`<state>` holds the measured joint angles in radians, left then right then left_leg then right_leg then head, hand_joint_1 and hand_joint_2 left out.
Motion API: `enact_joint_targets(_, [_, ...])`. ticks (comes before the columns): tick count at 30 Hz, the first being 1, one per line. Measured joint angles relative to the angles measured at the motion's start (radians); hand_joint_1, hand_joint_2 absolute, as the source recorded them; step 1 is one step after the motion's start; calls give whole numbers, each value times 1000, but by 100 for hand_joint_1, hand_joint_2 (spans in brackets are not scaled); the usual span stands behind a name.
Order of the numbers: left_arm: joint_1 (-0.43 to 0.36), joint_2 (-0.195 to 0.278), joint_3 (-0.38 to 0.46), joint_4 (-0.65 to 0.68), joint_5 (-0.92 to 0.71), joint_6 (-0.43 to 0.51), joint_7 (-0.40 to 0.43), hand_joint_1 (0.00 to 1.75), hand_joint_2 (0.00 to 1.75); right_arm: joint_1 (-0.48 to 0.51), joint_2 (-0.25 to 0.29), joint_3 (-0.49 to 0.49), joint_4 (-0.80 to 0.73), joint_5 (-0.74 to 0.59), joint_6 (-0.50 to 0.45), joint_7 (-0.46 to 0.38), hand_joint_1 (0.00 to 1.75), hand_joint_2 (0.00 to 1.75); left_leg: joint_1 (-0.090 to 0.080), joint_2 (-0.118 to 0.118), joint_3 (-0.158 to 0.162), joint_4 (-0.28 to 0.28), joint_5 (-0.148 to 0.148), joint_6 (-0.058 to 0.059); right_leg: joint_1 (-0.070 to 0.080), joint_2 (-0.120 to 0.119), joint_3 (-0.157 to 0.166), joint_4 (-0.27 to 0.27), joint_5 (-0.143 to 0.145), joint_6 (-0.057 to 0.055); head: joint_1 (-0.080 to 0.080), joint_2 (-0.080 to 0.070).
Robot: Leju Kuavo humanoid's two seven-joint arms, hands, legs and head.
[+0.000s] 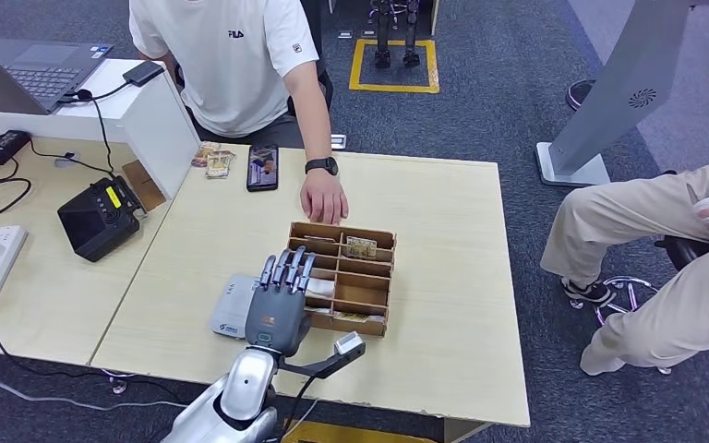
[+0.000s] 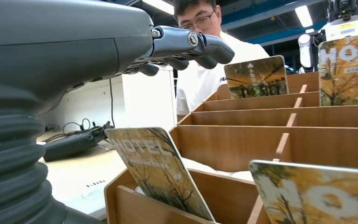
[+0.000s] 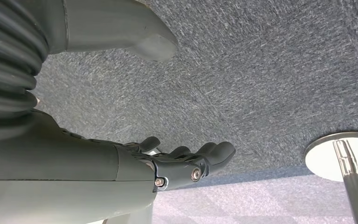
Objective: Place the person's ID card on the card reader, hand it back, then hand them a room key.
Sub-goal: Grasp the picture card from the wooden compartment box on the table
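Ribbed grey left robot hand (image 1: 280,297), fingers spread, over slotted wooden tray (image 1: 379,288).

Light wooden table (image 1: 443,277) with compartmented wooden box (image 1: 343,277), card reader (image 1: 231,309), black phone (image 1: 262,167).

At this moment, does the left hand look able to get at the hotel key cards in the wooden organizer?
Probably yes. The left hand hovers open over the near-left compartments of the wooden organizer, and a key card stands upright just below its fingers with nothing between. The person's hand rests at the far edge.
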<state>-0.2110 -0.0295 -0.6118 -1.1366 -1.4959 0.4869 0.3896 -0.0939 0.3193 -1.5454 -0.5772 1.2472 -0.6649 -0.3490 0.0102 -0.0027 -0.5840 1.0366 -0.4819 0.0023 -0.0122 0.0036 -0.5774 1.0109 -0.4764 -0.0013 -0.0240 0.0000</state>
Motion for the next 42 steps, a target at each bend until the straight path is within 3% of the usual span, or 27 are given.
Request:
enact_joint_targets(11, [8,0,44,-43,0,9,-40,0,175,0,0,0,0,-13,0,-4,0,175,0,0,0,0,0,0,0,0,0,0,0,0,0,0])
enact_joint_targets(35, [23,-2,49,-80,2,-15,-129,0,175,0,0,0,0,-17,0,-6,0,175,0,0,0,0,0,0,0,0,0,0,0,0,0,0])
enact_joint_targets(37, [24,-2,49,-80,2,-15,-135,31,175,0,0,0,0,-18,0,-7,0,175,0,0,0,0,0,0,0,0,0,0,0,0,0,0])
enact_joint_targets(39, [25,-4,49,-79,3,-14,-139,119,175,0,0,0,0,-18,0,-9,0,175,0,0,0,0,0,0,0,0,0,0,0,0,0,0])
enact_joint_targets(41, [25,-8,49,-77,4,-11,-142,175,175,0,0,0,0,-18,0,-12,0,175,0,0,0,0,0,0,0,0,0,0,0,0,0,0])
enact_joint_targets(42, [26,-9,49,-75,4,-8,-143,175,175,0,0,0,0,-18,0,-13,0,175,0,0,0,0,0,0,0,0,0,0,0,0,0,0])
